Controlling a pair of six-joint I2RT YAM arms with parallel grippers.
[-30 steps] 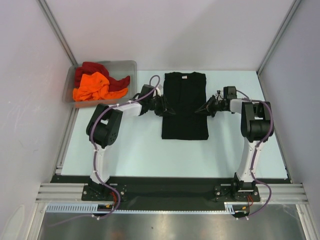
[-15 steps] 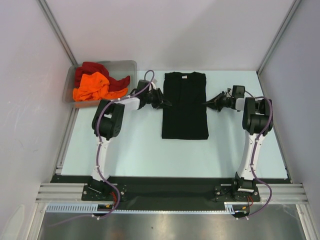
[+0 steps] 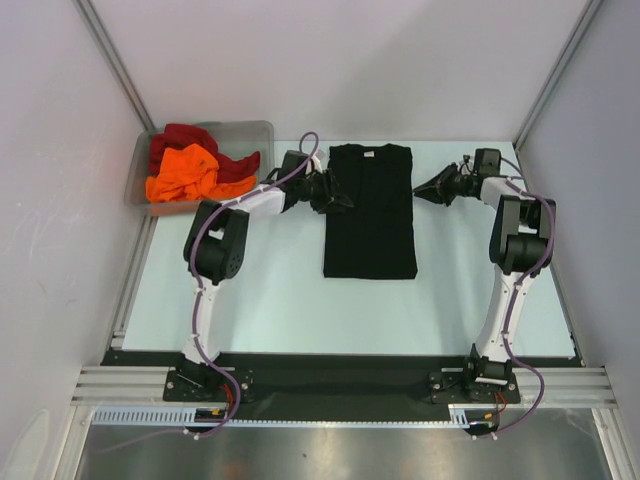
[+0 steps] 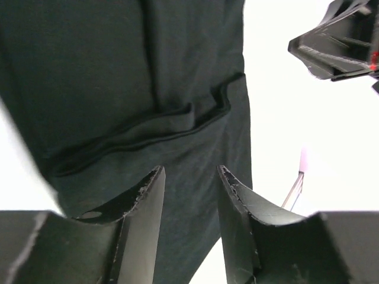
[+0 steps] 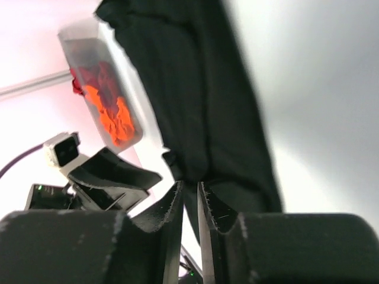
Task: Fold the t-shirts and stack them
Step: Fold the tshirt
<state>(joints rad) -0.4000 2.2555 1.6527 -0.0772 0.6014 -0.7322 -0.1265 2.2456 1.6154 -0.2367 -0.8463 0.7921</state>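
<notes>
At the centre of the top external view lies the black t-shirt (image 3: 370, 215), folded into a long narrow panel with its collar at the far end, flat on the pale table (image 3: 270, 300). The left gripper (image 3: 338, 200) sits at the shirt's left edge and the right gripper (image 3: 422, 188) just off its right edge, both level with the shirt's upper half. That placement probably suits taking the collar end and folding it lengthwise. Well to the left of the black shirt stands a clear grey bin (image 3: 252, 128) holding the orange t-shirt (image 3: 180, 172) crumpled on the dark red t-shirt (image 3: 185, 137), so two garments remain to fold. Plain white walls enclose the table on three sides, and a dark rail at the near edge carries the arm bases. From the left wrist, the fingers (image 4: 145, 213) stand parted with nothing between them, hovering over the black shirt's edge, where a sleeve hem shows as a tucked ridge. The other gripper appears beyond the shirt's far edge. From the right wrist, the fingers (image 5: 172, 219) are drawn almost together, only a slit between them and no cloth visibly caught. Black fabric stretches ahead, with the bin beyond it.
</notes>
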